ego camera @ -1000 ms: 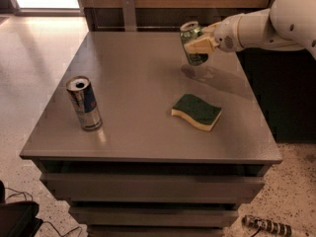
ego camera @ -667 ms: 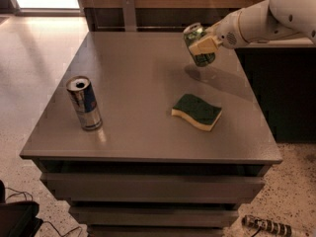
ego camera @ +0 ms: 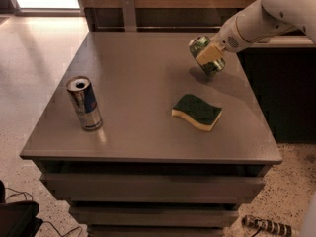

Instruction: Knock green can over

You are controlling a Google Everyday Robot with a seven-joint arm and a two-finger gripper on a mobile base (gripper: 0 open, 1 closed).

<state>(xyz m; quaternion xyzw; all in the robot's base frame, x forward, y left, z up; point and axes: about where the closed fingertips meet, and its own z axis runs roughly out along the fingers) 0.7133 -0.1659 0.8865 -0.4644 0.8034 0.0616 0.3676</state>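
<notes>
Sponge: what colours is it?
The sponge is green-topped with a yellow base, camera view; gripper at tilted green can.

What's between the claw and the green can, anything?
Nothing visible. The claw is closed on the green can, which is tilted at the table's far right. The sponge and silver-blue can sit apart, nearer the camera.

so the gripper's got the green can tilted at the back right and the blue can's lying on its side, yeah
Not quite: the camera view shows the silver-and-blue can standing upright at the front left. The gripper does hold the green can tilted at the back right.
</notes>
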